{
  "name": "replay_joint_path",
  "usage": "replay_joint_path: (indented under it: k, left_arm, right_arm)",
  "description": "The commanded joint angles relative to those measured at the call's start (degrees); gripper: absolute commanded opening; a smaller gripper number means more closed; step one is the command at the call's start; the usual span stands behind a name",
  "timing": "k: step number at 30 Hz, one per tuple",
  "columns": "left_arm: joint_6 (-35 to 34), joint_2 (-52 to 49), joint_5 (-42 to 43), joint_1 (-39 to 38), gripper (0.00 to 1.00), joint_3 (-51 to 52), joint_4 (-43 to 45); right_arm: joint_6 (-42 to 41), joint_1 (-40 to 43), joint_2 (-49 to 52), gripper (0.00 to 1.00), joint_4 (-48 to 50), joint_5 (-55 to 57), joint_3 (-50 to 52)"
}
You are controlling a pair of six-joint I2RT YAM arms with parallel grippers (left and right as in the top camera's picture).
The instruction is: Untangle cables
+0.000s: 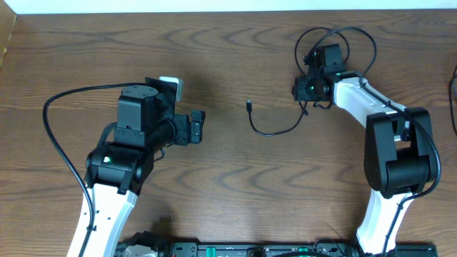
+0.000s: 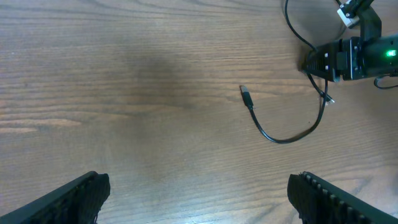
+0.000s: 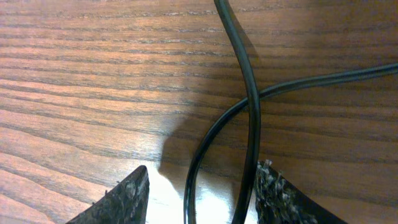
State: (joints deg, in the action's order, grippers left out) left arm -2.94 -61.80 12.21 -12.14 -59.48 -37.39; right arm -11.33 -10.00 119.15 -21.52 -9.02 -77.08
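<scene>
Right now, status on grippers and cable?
Left gripper open, empty, hovering. Right gripper open astride black cable where two strands cross. Plug end free on table; nothing blocking.

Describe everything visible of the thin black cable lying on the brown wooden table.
The thin black cable is a slim, smooth, rubbery-looking cord with a small dark plug at its free end. It lies slack on the brown wooden table, curving in a shallow U from the plug across to the right gripper. There two black strands cross each other between the parted fingers, flat on the wood, and neither looks pinched.
</scene>
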Motion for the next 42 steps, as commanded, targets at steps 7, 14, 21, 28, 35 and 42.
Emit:
replay_joint_path:
  k: [7,14,21,28,35,42]
  left_arm:
    - [0.59,0.46,0.9,0.17,0.96,0.42,0.57]
    - [0.59,0.46,0.9,0.17,0.96,0.42,0.57]
    - [0.59,0.46,0.9,0.17,0.96,0.42,0.55]
    - [0.59,0.46,0.94,0.17,0.97,0.42,0.5]
    - [0.57,0.46,0.94,0.17,0.96,0.42,0.13]
    - [0.57,0.46,2.32,0.17,0.96,0.42,0.15]
  right_arm:
    - [4.52,-2.84,1.09,0.46,-4.13,6.78,0.96]
    - [7.19,-5.49,1.46,0.45,-5.11,12.22,0.96]
    - [7.63,-5.49,3.39,0.29,-7.02,12.37,0.96]
    - [6.95,-5.49,3.63,0.01,-7.82,11.87,0.94]
    - [5.6,-5.42,0.15,0.01,-9.73,11.89,-3.69]
    - [7.08,-4.85,-7.32,0.01,-16.81,17.44,-14.27]
